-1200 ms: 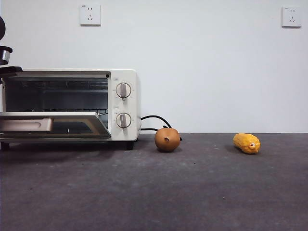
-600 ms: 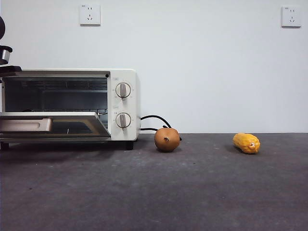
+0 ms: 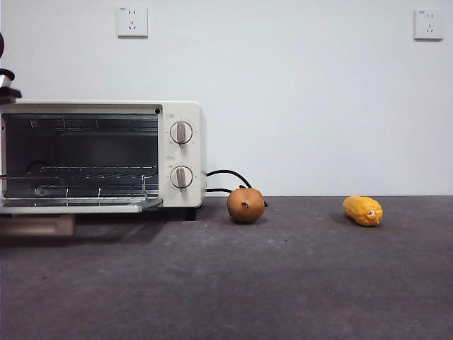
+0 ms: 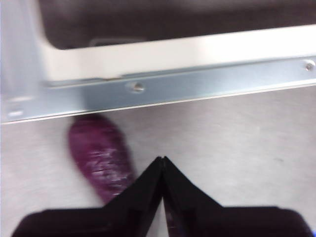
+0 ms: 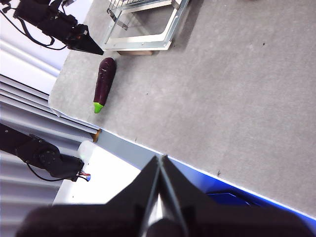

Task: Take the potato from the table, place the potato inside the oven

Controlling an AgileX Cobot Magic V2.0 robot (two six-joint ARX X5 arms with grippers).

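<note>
The toaster oven [image 3: 102,156] stands on the dark grey worktop [image 3: 283,283] with its glass door [image 3: 78,206] dropped fully open, lying flat and level in front of the cavity. Inside, a wire rack [image 3: 85,172] spans the cavity about halfway up. Two round knobs [image 3: 181,132] sit one above the other on the oven's cream panel, and a black cord [image 3: 228,175] loops out from behind the oven's knob side.

The potato [image 3: 245,205] rests on the worktop just beside the oven's knob side, close to the cord, with its small dark spot facing the front camera. Nothing touches it. A yellow-orange corn cob [image 3: 362,210] lies on the worktop well apart from the oven, on the far side of the potato.

The left gripper [image 4: 162,160] hovers low over the worktop by the edge of the oven's opened door [image 4: 173,84]; its jaws are pressed together at the tips and hold nothing. A purple eggplant [image 4: 100,155] lies on the worktop near the door's edge, partly hidden behind one jaw; the view is blurred.

The right gripper [image 5: 161,159] hangs above the worktop's outer edge, well away from the oven, with its jaws closed tip to tip and empty. From its wrist camera the eggplant [image 5: 102,84], with a green stem end, lies near a corner of the opened door [image 5: 148,27], and the left gripper's black tip [image 5: 86,43] is close to that same corner.

In the front view, only a dark piece of an arm [image 3: 6,81] shows at the picture's edge above the oven's top.
</note>
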